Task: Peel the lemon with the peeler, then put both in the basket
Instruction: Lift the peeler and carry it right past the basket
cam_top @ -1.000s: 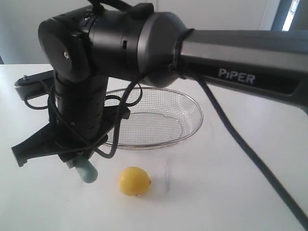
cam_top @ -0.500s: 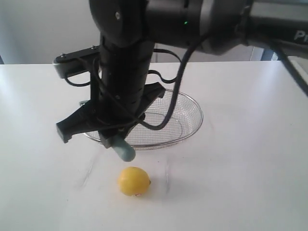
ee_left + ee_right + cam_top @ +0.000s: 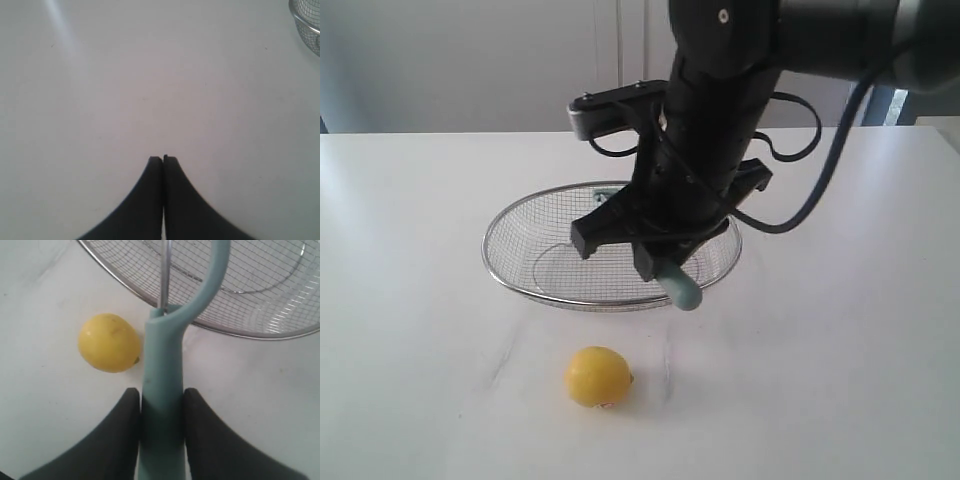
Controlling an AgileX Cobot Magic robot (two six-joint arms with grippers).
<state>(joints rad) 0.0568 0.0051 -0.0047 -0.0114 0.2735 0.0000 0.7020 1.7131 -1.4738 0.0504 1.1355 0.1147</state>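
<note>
The right gripper [image 3: 162,396] is clamping the peeler [image 3: 161,352] by its pale teal handle, one black finger pressing on each side of it. In the exterior view, the dark right arm is reaching down from above and hanging over the near side of the basket [image 3: 532,250], a wide, shallow silver wire-mesh bowl sitting on the white table [image 3: 410,320]. The rounded end of the peeler's handle is poking out below the gripper, just at the basket's front rim. In the right wrist view, the peeler's forked head and thin metal blade are stretching out over the basket's rim and mesh. The lemon [image 3: 599,376] is lying on the table in front of the basket, apart from it and apart from the peeler, with nothing touching it. It is looking round, bright yellow and whole, with a small nub at one end. The left gripper [image 3: 163,159] is hovering over a bare stretch of the table with its two dark fingers pressed together and nothing between them. A small piece of the basket's rim is showing at the edge of the left wrist view.
</note>
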